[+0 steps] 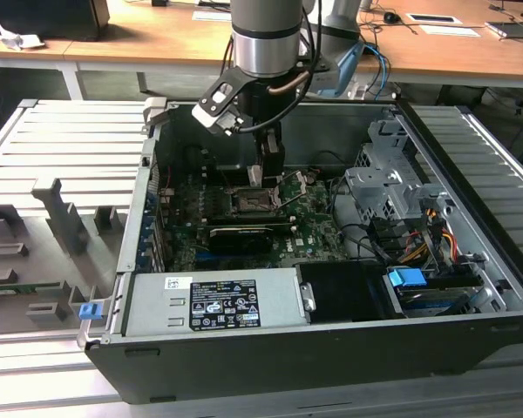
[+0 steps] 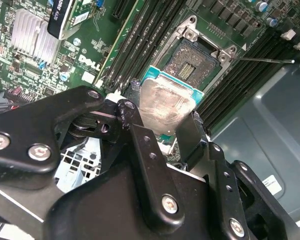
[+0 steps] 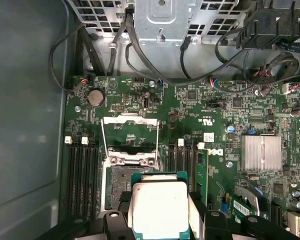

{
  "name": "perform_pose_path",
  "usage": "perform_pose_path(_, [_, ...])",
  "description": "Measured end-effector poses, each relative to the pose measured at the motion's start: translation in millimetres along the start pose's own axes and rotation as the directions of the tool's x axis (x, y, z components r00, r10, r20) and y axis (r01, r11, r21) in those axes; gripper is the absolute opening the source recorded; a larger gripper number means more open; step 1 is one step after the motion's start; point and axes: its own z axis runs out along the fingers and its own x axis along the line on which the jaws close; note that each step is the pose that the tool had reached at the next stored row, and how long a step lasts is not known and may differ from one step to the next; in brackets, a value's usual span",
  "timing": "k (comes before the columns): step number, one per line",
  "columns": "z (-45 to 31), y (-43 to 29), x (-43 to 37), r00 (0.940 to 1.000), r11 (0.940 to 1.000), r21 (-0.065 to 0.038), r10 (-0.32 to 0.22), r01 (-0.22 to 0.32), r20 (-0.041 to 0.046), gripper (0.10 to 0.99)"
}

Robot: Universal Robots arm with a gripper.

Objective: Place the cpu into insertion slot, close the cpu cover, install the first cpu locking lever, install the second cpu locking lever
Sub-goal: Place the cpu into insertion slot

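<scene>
My gripper (image 2: 162,134) is shut on the cpu (image 2: 166,105), a flat square chip with a silvery top and a teal edge. One black finger (image 2: 140,145) presses each side of it. In the exterior view the gripper (image 1: 263,174) hangs inside the open computer case, with the cpu (image 1: 254,175) tilted a little above the motherboard. The insertion slot (image 3: 119,187) lies uncovered and dark just beside and below the cpu (image 3: 157,207). The cpu cover (image 3: 130,131), a silver frame, is swung open past the slot, with thin metal levers (image 3: 104,145) raised along its sides.
Black memory slots (image 3: 82,170) flank the socket. A silver heatsink (image 3: 261,152), a black graphics card (image 1: 240,235), the drive cage (image 1: 388,187) with loose cables, and the power supply (image 1: 213,300) stand around it. The grey case wall (image 3: 25,100) is close on one side.
</scene>
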Motion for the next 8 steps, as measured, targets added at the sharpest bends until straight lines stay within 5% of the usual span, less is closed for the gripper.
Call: perform_pose_path(8, [9.1, -2.0, -0.1, 1.0, 1.0, 0.0, 0.0, 0.0, 0.0, 0.529])
